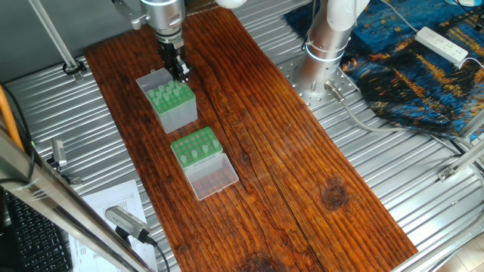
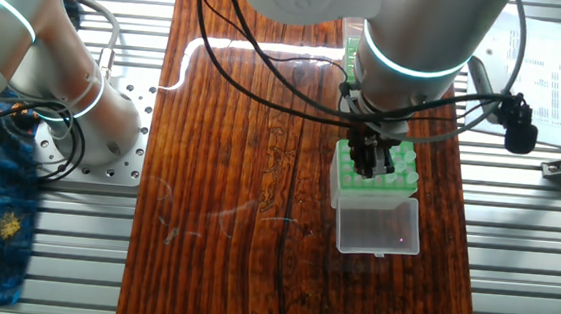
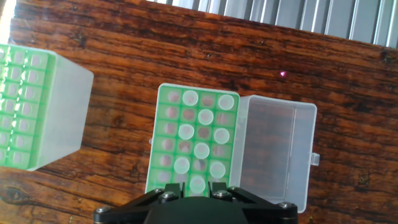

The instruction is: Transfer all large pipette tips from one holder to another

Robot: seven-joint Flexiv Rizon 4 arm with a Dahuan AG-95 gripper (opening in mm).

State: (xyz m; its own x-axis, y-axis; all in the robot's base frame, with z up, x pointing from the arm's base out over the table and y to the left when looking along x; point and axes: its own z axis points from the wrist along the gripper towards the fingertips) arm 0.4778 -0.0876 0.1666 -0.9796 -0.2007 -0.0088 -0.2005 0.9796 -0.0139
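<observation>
Green lidded rack [image 3: 159,134] at frame centre holds several pipette tips [image 3: 186,130]; the claw [image 1: 181,72] above it, its grip impossible to tell, should descend plumb over one empty hole.

In the other fixed view, the taller holder [image 2: 352,50] is almost wholly hidden behind the arm; only a green sliver is seen. In the hand view it is cut off by the left edge, and the nearest row of the low rack [image 3: 168,127] is covered by the end effector [image 3: 194,198], itself cropped at the bottom. Its jaw opening cannot be told. In one fixed view, the pipette tips [image 1: 198,151] are too small to be counted.
</observation>
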